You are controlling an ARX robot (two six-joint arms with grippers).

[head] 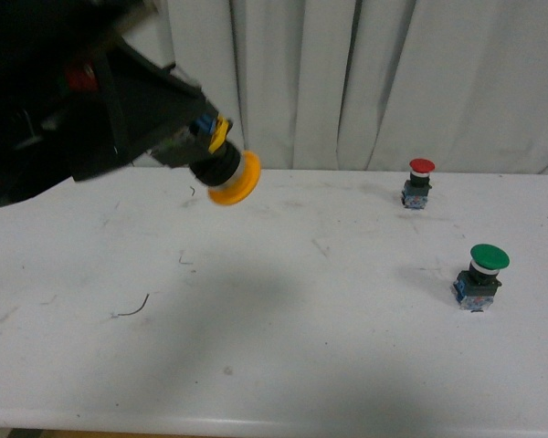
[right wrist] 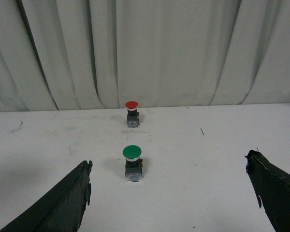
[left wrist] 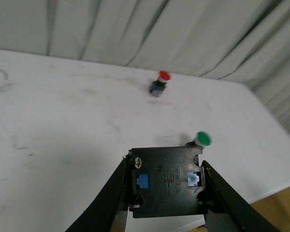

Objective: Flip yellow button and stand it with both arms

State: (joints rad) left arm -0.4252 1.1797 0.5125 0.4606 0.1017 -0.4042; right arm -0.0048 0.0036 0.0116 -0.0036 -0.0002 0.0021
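My left gripper (head: 187, 146) is shut on the yellow button (head: 230, 179) and holds it in the air above the white table (head: 283, 319) at the left. Its orange-yellow cap points down and to the right. In the left wrist view the button's dark blocky base (left wrist: 166, 181) with two blue bits sits clamped between my black fingers (left wrist: 111, 198); the cap is hidden behind it. My right gripper (right wrist: 169, 186) is open and empty, its two fingertips (right wrist: 72, 193) wide apart, high over the table. It does not show in the front view.
A red-capped button (head: 419, 182) stands upright at the far right of the table, and also shows in the right wrist view (right wrist: 131, 113). A larger green-capped button (head: 481, 274) stands nearer on the right, ahead of my right gripper (right wrist: 133, 162). Grey curtains (head: 393, 73) hang behind the table.
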